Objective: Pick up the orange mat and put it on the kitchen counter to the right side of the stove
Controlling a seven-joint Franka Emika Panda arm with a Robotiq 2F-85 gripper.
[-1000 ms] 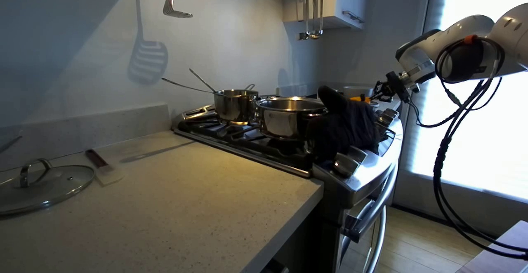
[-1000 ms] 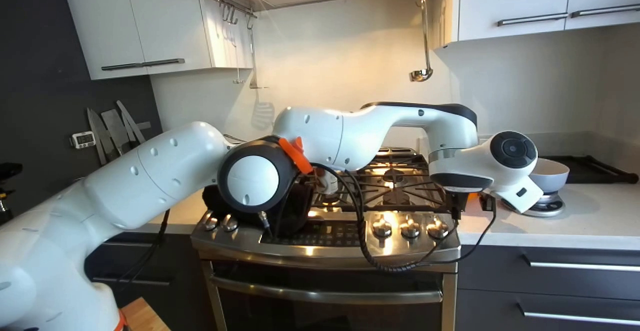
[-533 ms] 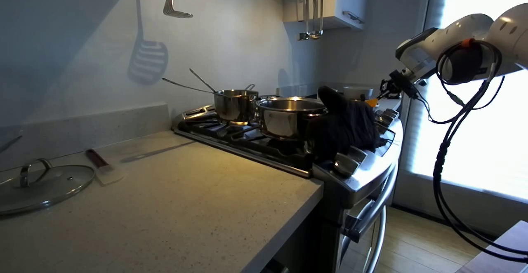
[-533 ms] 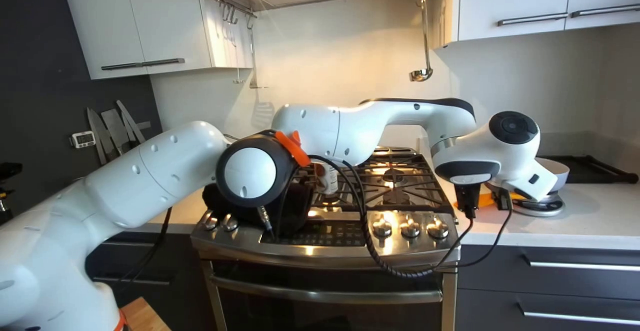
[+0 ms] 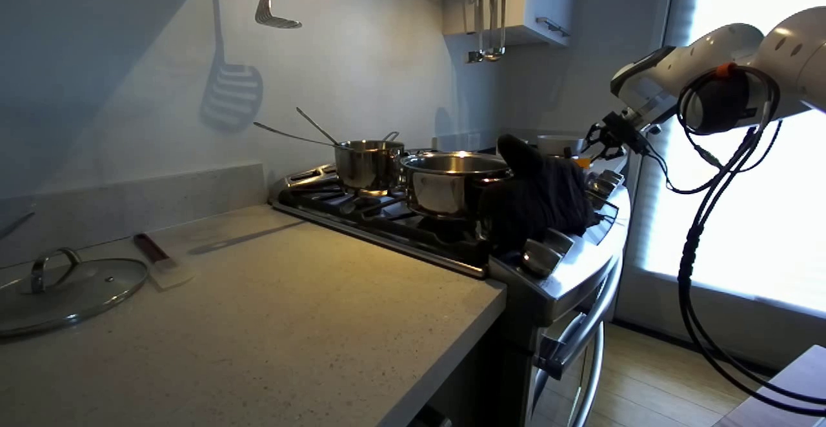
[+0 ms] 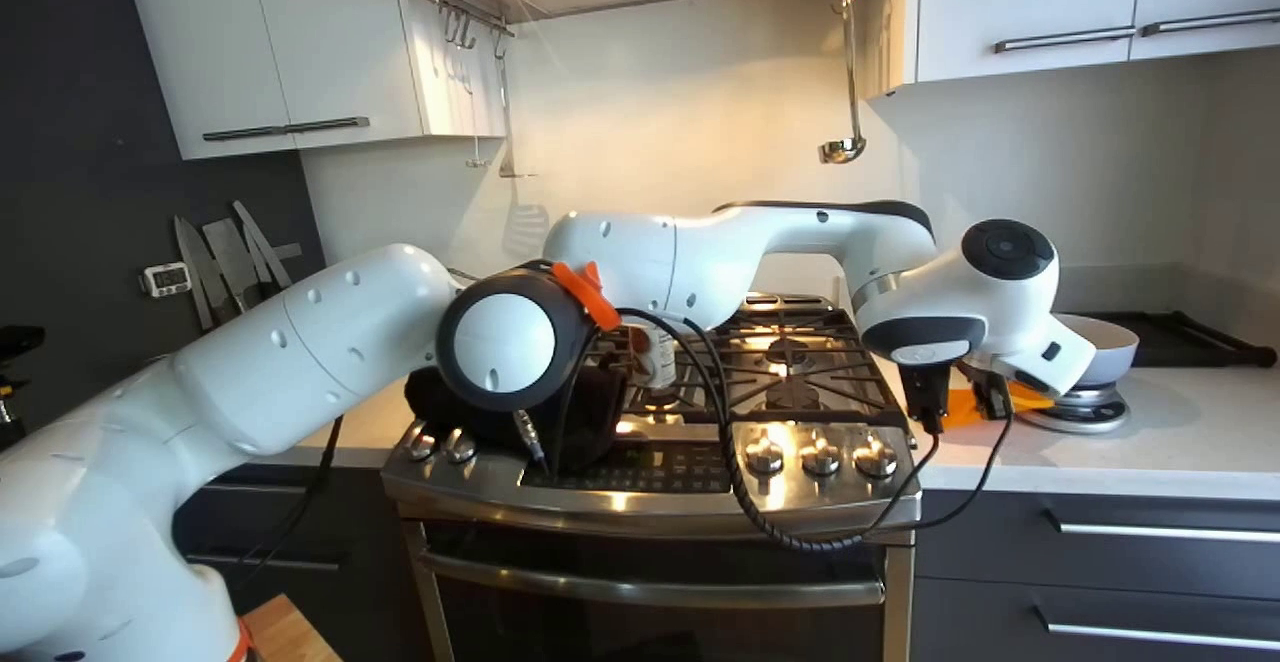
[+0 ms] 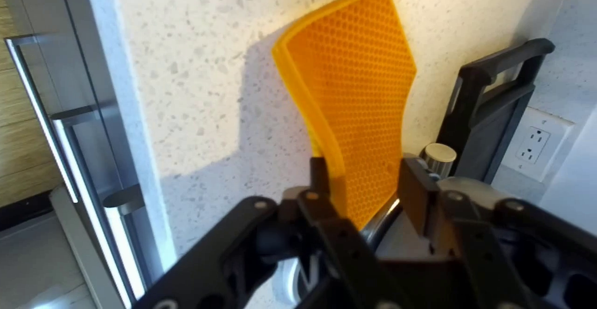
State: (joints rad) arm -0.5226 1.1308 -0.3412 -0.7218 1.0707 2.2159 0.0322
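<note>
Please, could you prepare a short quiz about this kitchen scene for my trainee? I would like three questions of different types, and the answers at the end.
1. Multiple choice: in an exterior view facing the stove, where is the orange mat? a) left of the stove; b) on the stove; c) right of the stove.
2. True or false: in the wrist view, the pincer is shut.
3. Count: in an exterior view, how many knobs sit right of the control panel?

Key: 1 c; 2 false, it stands open; 3 three.
</note>
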